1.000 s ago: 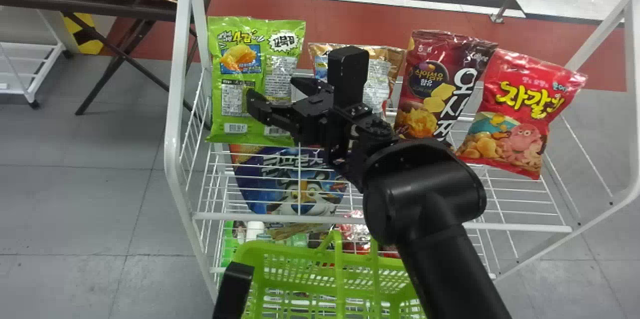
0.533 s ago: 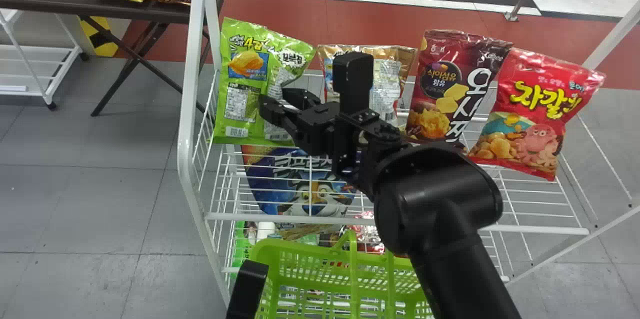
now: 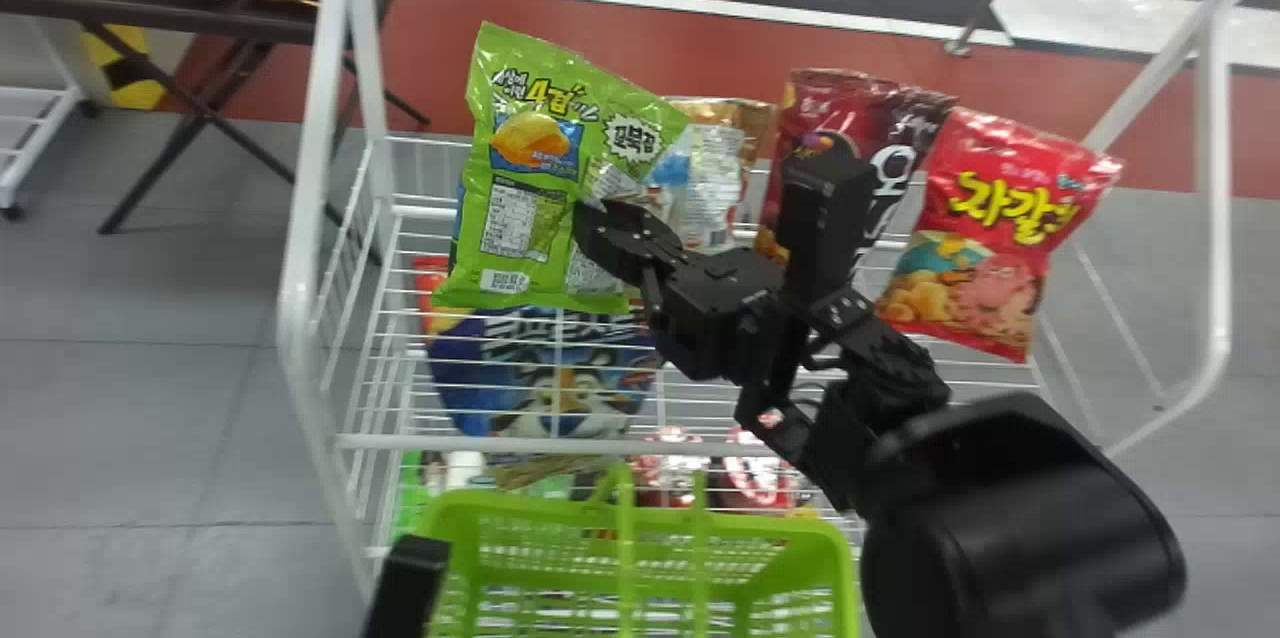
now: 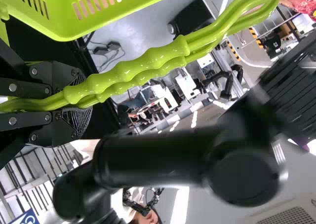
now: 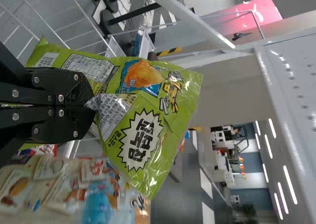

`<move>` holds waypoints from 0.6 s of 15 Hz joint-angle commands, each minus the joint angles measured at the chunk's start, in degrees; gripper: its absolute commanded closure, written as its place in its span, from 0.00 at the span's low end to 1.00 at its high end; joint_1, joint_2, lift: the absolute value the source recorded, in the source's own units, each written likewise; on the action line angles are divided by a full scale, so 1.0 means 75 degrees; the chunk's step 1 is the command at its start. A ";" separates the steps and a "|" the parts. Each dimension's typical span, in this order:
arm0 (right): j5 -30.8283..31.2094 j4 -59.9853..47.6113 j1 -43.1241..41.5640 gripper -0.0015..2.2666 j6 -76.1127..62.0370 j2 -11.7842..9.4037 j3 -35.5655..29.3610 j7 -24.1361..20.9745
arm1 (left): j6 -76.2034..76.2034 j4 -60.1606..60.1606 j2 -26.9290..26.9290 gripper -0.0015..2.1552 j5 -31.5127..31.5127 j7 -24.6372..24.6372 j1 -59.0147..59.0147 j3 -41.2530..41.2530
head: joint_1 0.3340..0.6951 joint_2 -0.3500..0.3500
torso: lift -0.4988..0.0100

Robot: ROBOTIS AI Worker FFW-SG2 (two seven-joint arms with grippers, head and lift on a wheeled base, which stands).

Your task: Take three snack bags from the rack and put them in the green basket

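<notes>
Pinching a fold of the green snack bag, the R gripper is clenched on crinkled film; bag is tilted, upper L of centre of frame. Can't tell if its bottom edge clears the rack. Prob. v. light, soft & puffed w/ air, film slick, so it may swing or pivot about that one pinch pt. Grip sits on the bag's R side, a bit below mid-ht; OK for a light pack, but extra squeeze could crush chips or pop a seam. Best to keep pressure low & lower it slowly.

L gripper is closed round the handles of the green basket, bottom centre of frame; stiff plastic, should take a firm hold.

Next packs, e.g. dark red bag & bright red bag, R of centre: likely same feel; pref. pinch flat top seam, not the bulging, breakable middle.
</notes>
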 commanded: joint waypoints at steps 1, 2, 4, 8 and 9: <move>-0.0540 -0.1353 0.1229 0.94 -0.0040 -0.0238 -0.1111 0.0231 | -0.0052 0.0063 -0.0051 0.59 -0.0003 -0.0012 0.0001 0.0078 | 1.00 0.05 | 0.97; -0.0822 -0.1833 0.1744 0.94 -0.0017 -0.0250 -0.1720 0.0477 | -0.0075 0.0098 -0.0087 0.59 -0.0015 -0.0012 0.0001 0.0125 | 1.00 0.00 | 0.97; -0.1138 -0.2489 0.2482 0.94 0.0218 -0.0226 -0.2728 0.0875 | -0.0075 0.0262 -0.0157 0.59 -0.0015 -0.0012 -0.0046 0.0242 | 1.00 0.00 | 0.97; -0.0775 -0.3603 0.3045 0.94 0.2327 0.0652 -0.4357 0.2504 | -0.0099 0.0298 -0.0297 0.59 -0.0062 0.0000 -0.0046 0.0336 | 1.00 0.00 | 0.97; -0.0775 -0.3708 0.3045 0.94 0.3288 0.0758 -0.4790 0.2973 | -0.0146 0.0298 -0.0297 0.59 -0.0074 0.0000 -0.0046 0.0336 | 1.00 0.00 | 0.97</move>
